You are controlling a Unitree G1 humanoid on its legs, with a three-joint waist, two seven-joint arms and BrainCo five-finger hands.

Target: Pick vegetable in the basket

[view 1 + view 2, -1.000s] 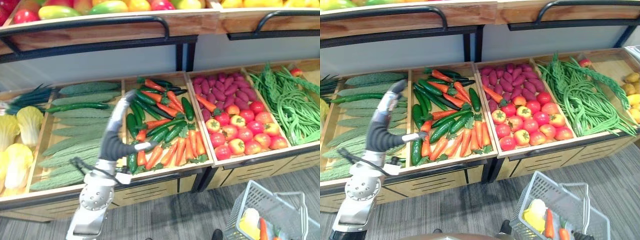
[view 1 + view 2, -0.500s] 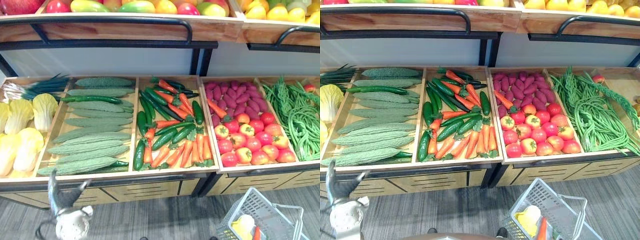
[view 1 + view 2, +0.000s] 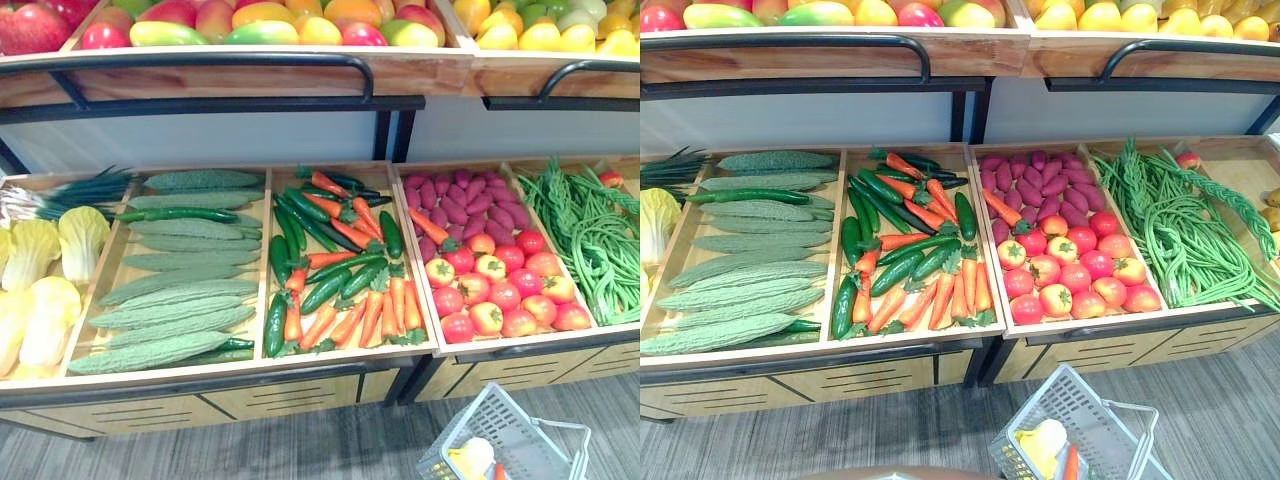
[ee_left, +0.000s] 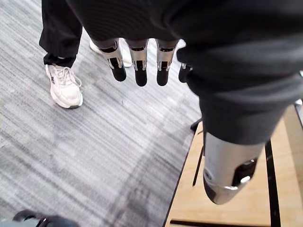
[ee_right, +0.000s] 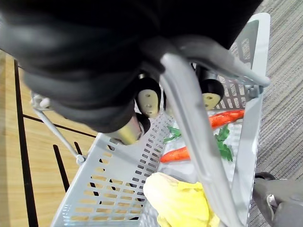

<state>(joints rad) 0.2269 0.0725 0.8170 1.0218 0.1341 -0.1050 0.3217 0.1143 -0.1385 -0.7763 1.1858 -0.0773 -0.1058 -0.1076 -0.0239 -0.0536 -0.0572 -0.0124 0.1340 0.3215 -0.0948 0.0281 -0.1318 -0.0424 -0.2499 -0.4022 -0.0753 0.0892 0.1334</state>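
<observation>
two carrots in basket, right hand gripping

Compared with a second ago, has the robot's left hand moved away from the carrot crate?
Yes. It reached over the carrot crate then; now the left hand hangs, fingers straight, above the grey carpet, lower and back from the crate.

The vegetable trays are lit brightly and evenly from above. A band of shadow is cast under the fruit shelf at 12 o'clock. Soft glare is seen on the tomatoes. The carpet is evenly lit; the cover of the left hand is rendered nearly black. A pale highlight is carried along the handle of the basket.
</observation>
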